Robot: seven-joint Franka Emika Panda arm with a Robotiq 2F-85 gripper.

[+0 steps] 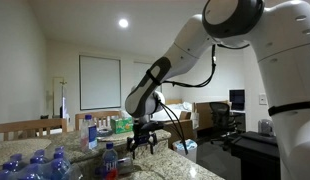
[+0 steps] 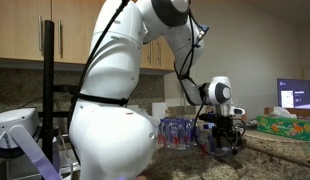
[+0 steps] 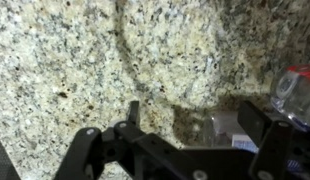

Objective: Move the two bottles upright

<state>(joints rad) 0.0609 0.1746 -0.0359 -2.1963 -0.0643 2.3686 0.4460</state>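
In the wrist view a clear plastic bottle [image 3: 217,127] with a blue label band lies on the speckled granite counter [image 3: 85,50], under and beyond my gripper's [image 3: 195,125] right black finger. The fingers are spread wide and do not touch it. In both exterior views my gripper [image 1: 143,141] [image 2: 224,137] points down just above the counter. In an exterior view a small clear bottle [image 1: 108,158] with a blue cap shows just beside the gripper. Whether it stands or lies I cannot tell.
A bunched pack of like bottles [image 1: 35,164] [image 2: 177,132] sits on the counter near the gripper. A clear object with a reddish part [image 3: 297,88] is at the wrist view's right edge. A green tissue box [image 2: 287,125] stands beyond the gripper. Wooden chairs [image 1: 30,127] stand behind the counter.
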